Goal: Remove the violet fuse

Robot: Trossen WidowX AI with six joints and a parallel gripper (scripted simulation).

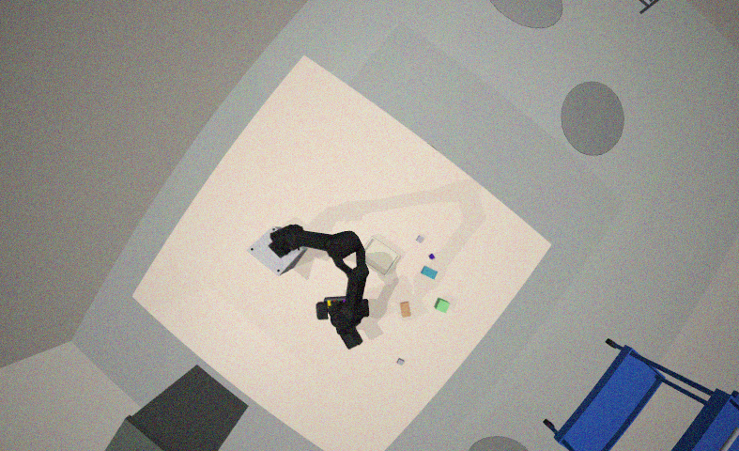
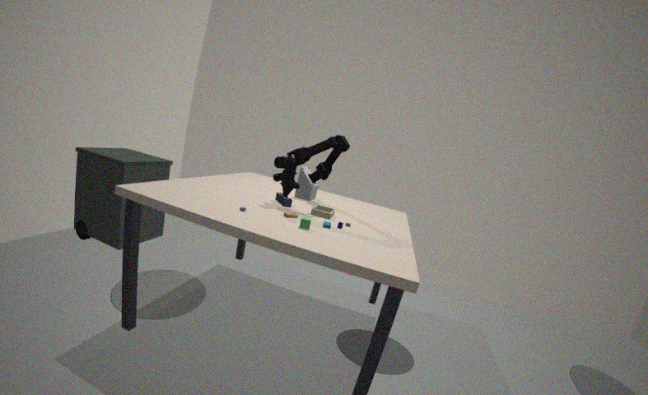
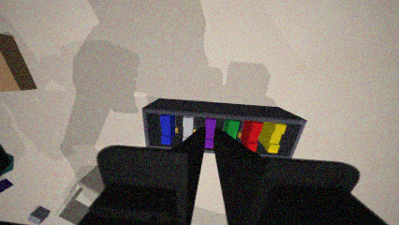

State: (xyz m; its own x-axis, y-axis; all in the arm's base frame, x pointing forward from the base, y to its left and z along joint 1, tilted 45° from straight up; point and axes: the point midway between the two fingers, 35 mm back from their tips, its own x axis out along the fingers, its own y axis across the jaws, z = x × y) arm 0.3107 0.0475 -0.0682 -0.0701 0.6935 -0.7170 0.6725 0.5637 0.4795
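Observation:
The dark fuse block (image 3: 220, 106) (image 2: 282, 201) stands on the table. In the wrist view the violet fuse (image 3: 211, 127) stands in its row, between the white fuse (image 3: 187, 127) and the green fuse (image 3: 231, 127). The blue fuse (image 3: 166, 128), red fuse (image 3: 253, 132) and yellow fuse (image 3: 276, 133) are also in the block. My gripper (image 3: 209, 131) (image 2: 286, 195) points down at the block and is shut on the violet fuse, which is still seated in the row. The fingers hide part of the neighbouring slots. The grey tray (image 1: 397, 264) (image 2: 323, 215) is empty.
An orange-brown block (image 1: 405, 308) (image 2: 290, 215), a green cube (image 1: 442, 304) (image 2: 305, 223), a teal block (image 1: 428, 272) (image 2: 326, 225), a small dark blue cube (image 1: 431, 256) (image 2: 339, 225) and two small grey cubes (image 1: 419, 238) (image 1: 400, 361) lie on the table, beyond the tray and block.

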